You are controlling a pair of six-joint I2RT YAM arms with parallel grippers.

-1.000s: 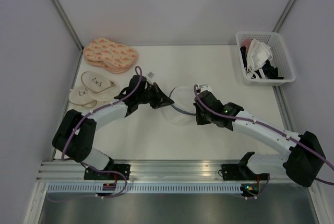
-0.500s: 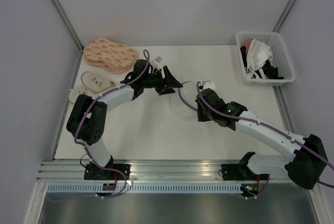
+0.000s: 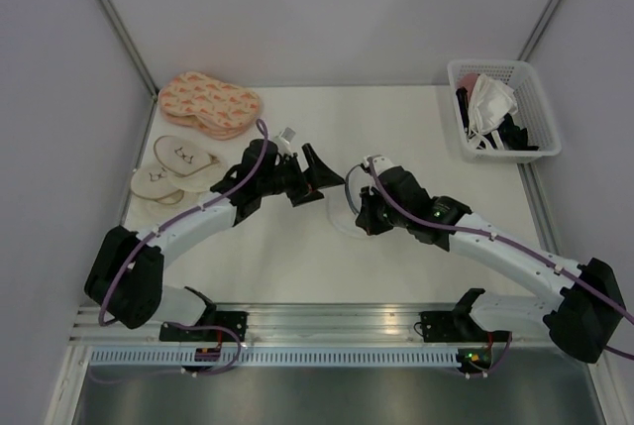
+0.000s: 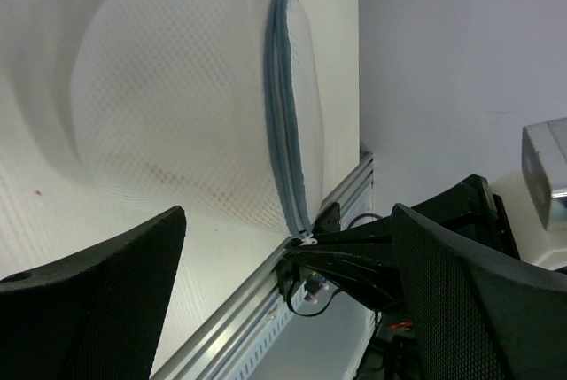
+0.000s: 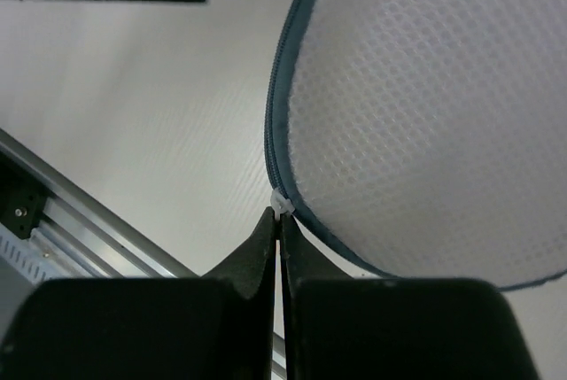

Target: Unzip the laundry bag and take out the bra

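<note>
The laundry bag (image 3: 343,211) is a white mesh drum with a grey-blue zip line (image 4: 283,88), lying mid-table between the two arms. My left gripper (image 3: 324,176) is open just left of the bag and touches nothing; in its wrist view (image 4: 288,217) the mesh (image 4: 177,105) fills the space ahead of the spread fingers. My right gripper (image 5: 278,218) is shut on the small white zip pull (image 5: 281,204) at the bag's rim (image 5: 425,114). The same gripper (image 3: 363,215) sits at the bag's right side. The bra is hidden; nothing shows through the mesh.
A white lattice basket (image 3: 541,98) with cloth and dark items stands at the back right. Pink patterned slippers (image 3: 208,103) and cream slippers (image 3: 176,167) lie at the back left. An aluminium rail (image 3: 327,321) runs along the near edge.
My left gripper has gone from shut to wide open, swung toward the back, then returned beside the bag. The right gripper stayed shut on the zip pull and shifted slightly left.
</note>
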